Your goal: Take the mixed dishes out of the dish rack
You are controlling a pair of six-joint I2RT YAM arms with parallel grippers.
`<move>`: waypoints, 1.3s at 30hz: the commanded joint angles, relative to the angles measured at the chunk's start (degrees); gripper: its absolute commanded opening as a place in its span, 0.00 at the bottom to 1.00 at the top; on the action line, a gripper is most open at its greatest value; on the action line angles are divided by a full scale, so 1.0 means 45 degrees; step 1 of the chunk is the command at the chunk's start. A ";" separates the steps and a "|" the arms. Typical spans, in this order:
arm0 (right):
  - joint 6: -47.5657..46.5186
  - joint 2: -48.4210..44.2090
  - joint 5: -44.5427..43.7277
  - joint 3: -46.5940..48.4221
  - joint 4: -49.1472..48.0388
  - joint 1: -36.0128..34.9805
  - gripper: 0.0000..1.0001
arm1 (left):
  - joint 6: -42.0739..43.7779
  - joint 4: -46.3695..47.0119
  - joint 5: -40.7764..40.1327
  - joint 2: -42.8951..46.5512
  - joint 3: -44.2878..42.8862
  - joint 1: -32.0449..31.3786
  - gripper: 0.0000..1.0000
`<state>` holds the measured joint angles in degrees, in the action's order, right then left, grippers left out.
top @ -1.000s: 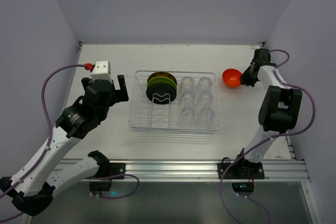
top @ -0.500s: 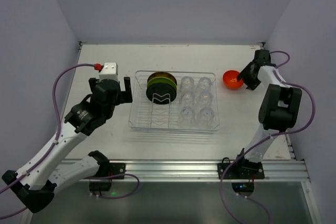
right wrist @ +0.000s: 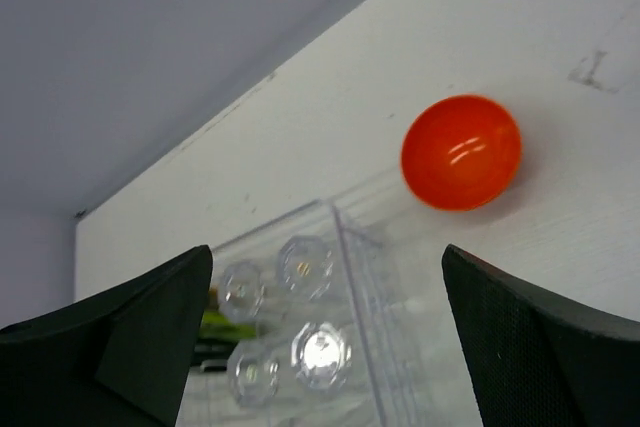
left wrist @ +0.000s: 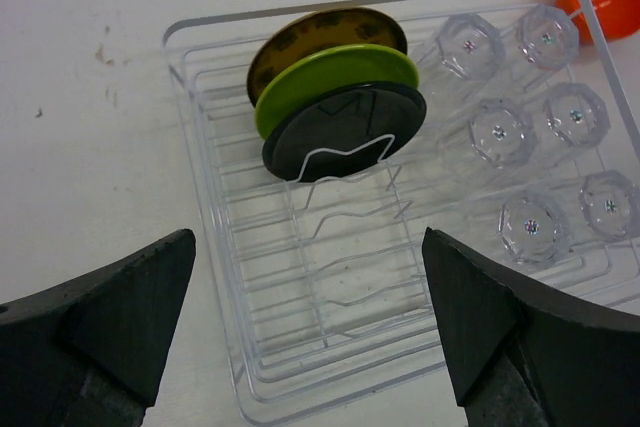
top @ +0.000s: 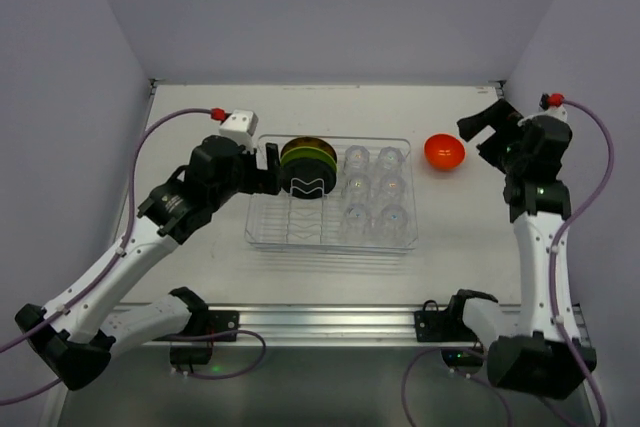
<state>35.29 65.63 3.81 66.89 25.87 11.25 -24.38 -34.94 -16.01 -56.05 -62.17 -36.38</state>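
Observation:
The clear dish rack (top: pixel 300 245) sits mid-table. In its left half stand a yellow plate with a dark rim (left wrist: pixel 300 32), a green plate (left wrist: pixel 335 72) and a black plate (left wrist: pixel 340 132), all on edge. Several clear glass cups (top: pixel 375 197) fill its right half. The orange bowl (top: pixel 444 150) rests on the table right of the rack, with nothing touching it. My left gripper (top: pixel 264 171) hovers open at the rack's left side, facing the plates. To the right of the bowl my right gripper (top: pixel 482 135) is open and empty, clear of it.
Side walls close in the table on the left, right and back. A metal rail (top: pixel 340 322) runs along the near edge by the arm bases. In the right wrist view the bowl (right wrist: pixel 461 152) lies just past the rack's corner wall (right wrist: pixel 352 247).
My right gripper opened, left the orange bowl on the table and drew back to the right. My left arm swung right, up to the rack's left wall.

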 commanded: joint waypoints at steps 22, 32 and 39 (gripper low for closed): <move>-0.1220 -0.7396 0.6086 -0.5295 -0.0631 -0.1874 0.97 | 0.9655 -0.1004 0.6604 -0.8070 -0.5947 0.0233 0.84; -0.1182 -0.7708 0.6613 -0.5354 -0.0905 -0.1991 0.97 | 1.0438 -0.1904 0.6176 -0.9671 -0.6593 0.0253 0.79; -0.1026 -0.7884 0.6906 -0.5392 -0.1022 -0.2011 0.97 | 1.0418 -0.1670 0.5570 -1.0180 -0.6594 0.0370 0.78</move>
<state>30.61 31.07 32.86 41.69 23.55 2.50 20.84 -42.50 10.44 -101.69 -89.58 -35.59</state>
